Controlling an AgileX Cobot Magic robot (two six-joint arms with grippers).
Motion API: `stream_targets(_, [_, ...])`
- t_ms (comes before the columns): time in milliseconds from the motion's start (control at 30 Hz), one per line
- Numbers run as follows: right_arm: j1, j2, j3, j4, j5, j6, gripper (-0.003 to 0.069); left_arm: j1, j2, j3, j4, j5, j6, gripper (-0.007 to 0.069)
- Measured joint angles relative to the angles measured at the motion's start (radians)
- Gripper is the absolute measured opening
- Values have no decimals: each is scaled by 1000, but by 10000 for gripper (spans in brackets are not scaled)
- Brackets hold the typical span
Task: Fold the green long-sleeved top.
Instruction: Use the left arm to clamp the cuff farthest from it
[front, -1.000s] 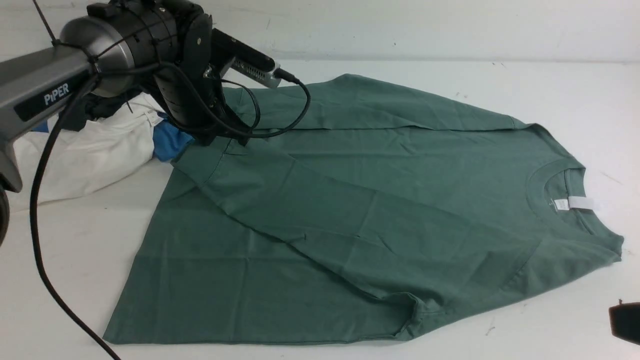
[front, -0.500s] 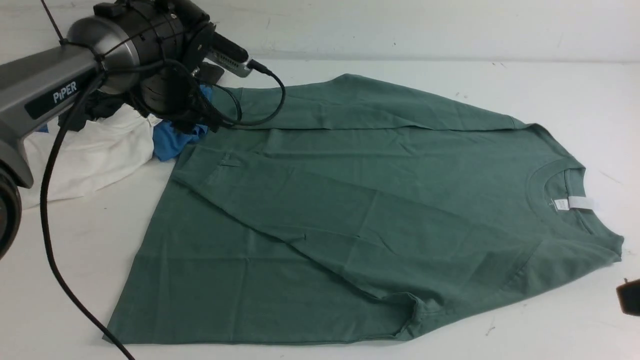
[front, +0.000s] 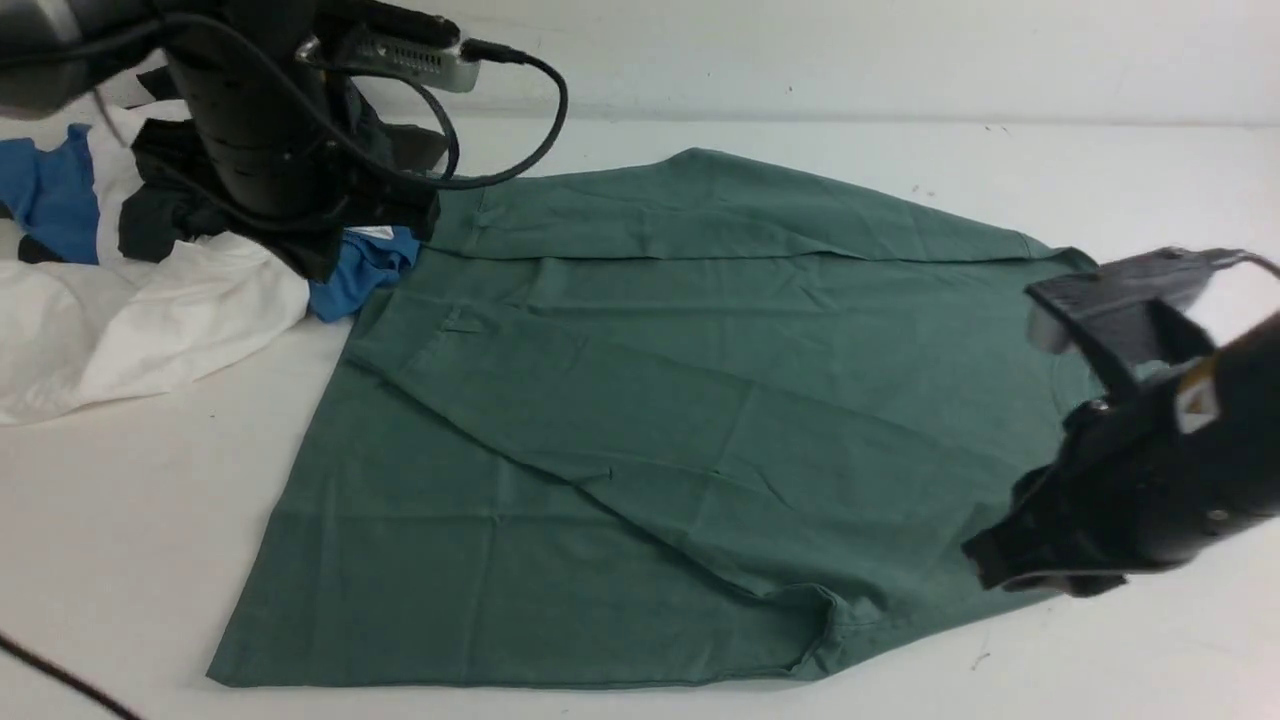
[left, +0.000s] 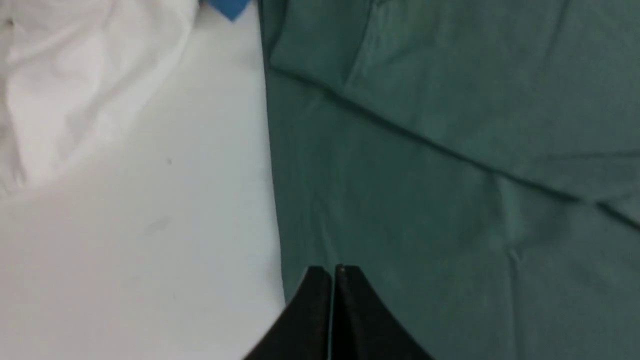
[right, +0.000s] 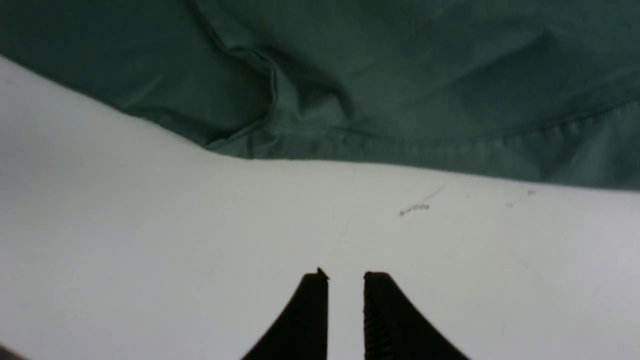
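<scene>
The green long-sleeved top (front: 700, 400) lies flat on the white table, hem to the left, with both sleeves laid across its body. My left gripper (left: 332, 272) is shut with nothing in it and hangs high above the top's hem edge (left: 272, 150). In the front view the left arm (front: 270, 130) is raised over the clothes pile. My right gripper (right: 346, 275) stands slightly open and empty over bare table, just off the top's near edge (right: 350, 150). The right arm (front: 1140, 470) covers the collar in the front view.
A pile of white (front: 150, 310), blue (front: 360, 270) and black (front: 170, 215) garments lies at the back left, touching the top's far hem corner. The back wall (front: 800, 50) runs behind the table. White table (front: 120, 520) shows to the left of and in front of the top.
The left arm closed its gripper fully, rose and drew back left over the pile. The right arm swung in from the lower right edge, and its jaws parted a little.
</scene>
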Motion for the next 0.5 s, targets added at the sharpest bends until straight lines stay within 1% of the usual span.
stream_targets(33, [9,14,-4,-10,-9,5,156,-1,-9,0,-3,0,0,-4])
stream_targets(67, [33,59,-17,-32,-35,17,201,-9,-65,80,-16,0,-1,-4])
stream_targets(100, [44,89,-23,-41,-47,22,224,-13,-100,115,-26,1,-2,-4])
stream_targets(133, [66,150,-43,-55,-85,27,295,-31,-167,217,-44,1,-10,-4])
stream_targets(167, [76,194,-59,-55,-106,27,340,-43,-214,282,-57,-2,-17,-4])
stream_targets(200, [77,202,-61,-56,-113,28,347,-45,-221,293,-59,-2,-21,-4])
stream_targets(267, [82,277,-88,-56,-144,30,406,-65,-292,388,-75,-5,-43,-4])
stream_targets(367, [83,360,-122,-56,-166,31,449,-85,-388,506,-88,-7,-68,-4])
stream_targets(500, [83,439,-145,-58,-167,50,454,-104,-509,622,-103,-16,-80,-4])
